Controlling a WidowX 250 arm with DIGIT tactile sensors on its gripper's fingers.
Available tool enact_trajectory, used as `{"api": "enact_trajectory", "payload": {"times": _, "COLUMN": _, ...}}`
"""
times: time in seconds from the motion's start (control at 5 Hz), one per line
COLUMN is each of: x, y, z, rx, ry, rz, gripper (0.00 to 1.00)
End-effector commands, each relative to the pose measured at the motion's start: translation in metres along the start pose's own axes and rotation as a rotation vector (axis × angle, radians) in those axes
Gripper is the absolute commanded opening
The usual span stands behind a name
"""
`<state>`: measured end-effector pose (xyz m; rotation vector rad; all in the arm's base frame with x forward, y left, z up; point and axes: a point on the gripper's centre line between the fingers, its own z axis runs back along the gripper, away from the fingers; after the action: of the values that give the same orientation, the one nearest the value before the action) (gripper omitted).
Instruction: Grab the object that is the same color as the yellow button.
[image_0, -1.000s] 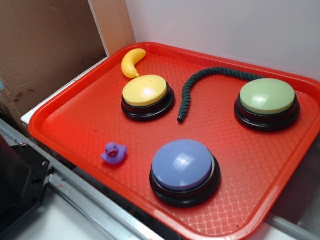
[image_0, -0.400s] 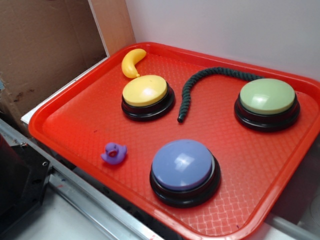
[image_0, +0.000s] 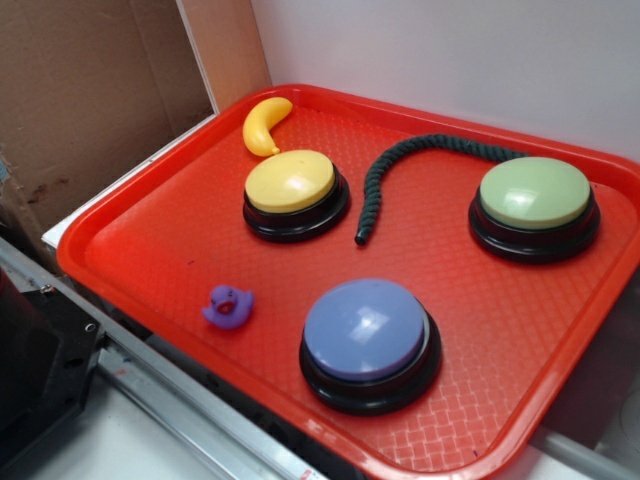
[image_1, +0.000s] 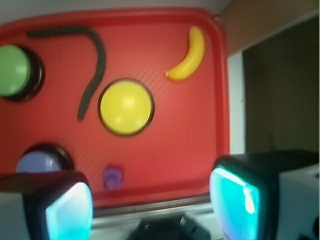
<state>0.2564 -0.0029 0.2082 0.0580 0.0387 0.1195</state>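
The reach is under way: the tool hangs high above the near edge of the red tray, its pads spread wide with nothing between them. The banana lies flat in the tray's far left corner, just beyond the yellow button and apart from it. The purple duck sits well on the near side of that button. Next, I judge, the tool must travel past the button, line its pads across the banana's curve, and descend
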Motion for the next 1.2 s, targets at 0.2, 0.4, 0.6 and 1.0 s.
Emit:
{"api": "enact_trajectory", "payload": {"times": 0.2, "x": 0.096, "y": 0.054, "z": -0.042, "rx": 0.143, "ry": -0.003, "rz": 0.363, "gripper": 1.0}}
{"api": "enact_trajectory", "payload": {"times": 0.4, "x": 0.106, "y": 0.063, "z": -0.062, "rx": 0.133, "ry": 0.016, "rz": 0.374, "gripper": 1.0}}
{"api": "enact_trajectory", "payload": {"times": 0.6, "x": 0.113, "y": 0.071, "z": -0.081, "rx": 0.123, "ry": 0.0, "rz": 0.376, "gripper": 1.0}}
{"api": "enact_trajectory", "payload": {"times": 1.0, "x": 0.121, "y": 0.082, "z": -0.102, "rx": 0.097, "ry": 0.001, "rz": 0.371, "gripper": 1.0}}
